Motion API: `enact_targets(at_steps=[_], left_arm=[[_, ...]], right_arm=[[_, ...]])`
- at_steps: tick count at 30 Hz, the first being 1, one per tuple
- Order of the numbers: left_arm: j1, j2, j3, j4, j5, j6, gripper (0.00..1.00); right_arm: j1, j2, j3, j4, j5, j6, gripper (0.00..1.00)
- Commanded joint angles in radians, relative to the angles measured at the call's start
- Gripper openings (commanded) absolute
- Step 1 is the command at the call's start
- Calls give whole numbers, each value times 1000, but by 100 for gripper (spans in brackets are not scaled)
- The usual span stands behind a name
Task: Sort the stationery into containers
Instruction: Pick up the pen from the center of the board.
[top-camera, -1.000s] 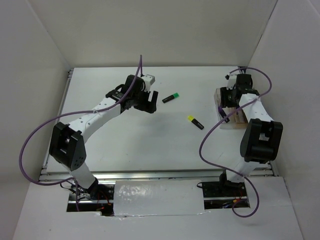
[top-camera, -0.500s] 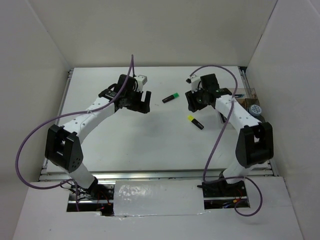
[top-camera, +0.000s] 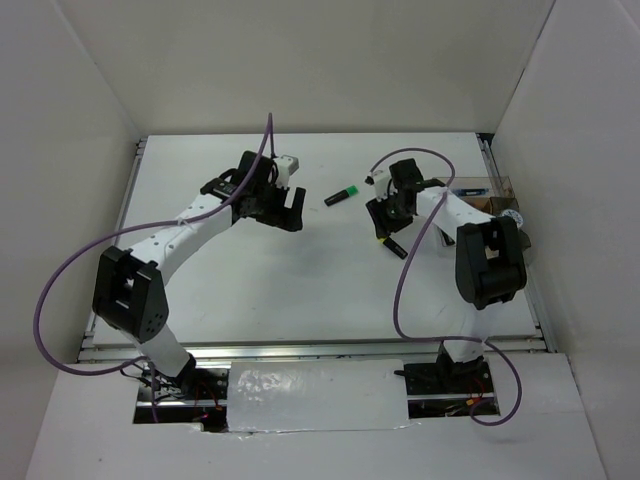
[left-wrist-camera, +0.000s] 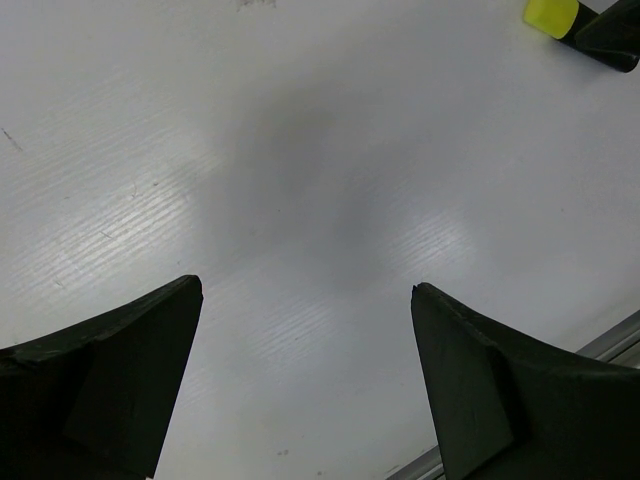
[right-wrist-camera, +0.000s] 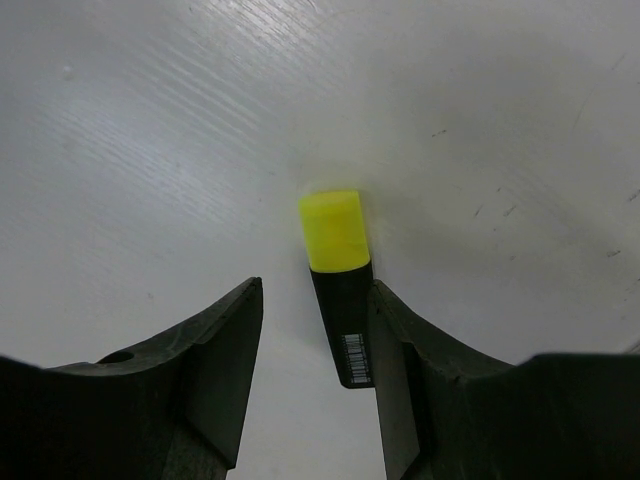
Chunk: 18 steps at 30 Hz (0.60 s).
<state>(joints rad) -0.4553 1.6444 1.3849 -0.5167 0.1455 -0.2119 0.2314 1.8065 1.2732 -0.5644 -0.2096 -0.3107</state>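
1. the clear box (top-camera: 494, 186) stands at the right edge of the table (top-camera: 300, 270). a thin blue item (top-camera: 466, 190) seems to lie inside it, and anything else in it is too small to tell.
2. the right gripper (right-wrist-camera: 316, 300), just left of the box, has its jaws spread around the yellow highlighter (right-wrist-camera: 335, 235) without clamping it.
3. the left gripper (left-wrist-camera: 305, 290), well left of the box, is spread wide and holds nothing.
4. the green highlighter (top-camera: 343, 196) lies on the table left of the box, between the two grippers.

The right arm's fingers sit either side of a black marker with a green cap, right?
No, its cap is yellow, not green. The right wrist view shows the black, yellow-capped marker lying between the right arm's fingers.
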Motion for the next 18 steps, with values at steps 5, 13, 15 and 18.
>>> enact_targets(at_steps=[5,13,15,18], left_arm=[[-5,15,26,-3,40,3,99],[-5,14,23,-8,52,5,99],[-5,18,25,-9,49,5,99],[-5,20,23,-12,49,3,99]], right_arm=[[-4,59,12,-37,19,-45,53],[3,140,98,-109,35,-31,50],[3,165,129,-141,35,-31,49],[6,181,153,-166,41,-31,48]])
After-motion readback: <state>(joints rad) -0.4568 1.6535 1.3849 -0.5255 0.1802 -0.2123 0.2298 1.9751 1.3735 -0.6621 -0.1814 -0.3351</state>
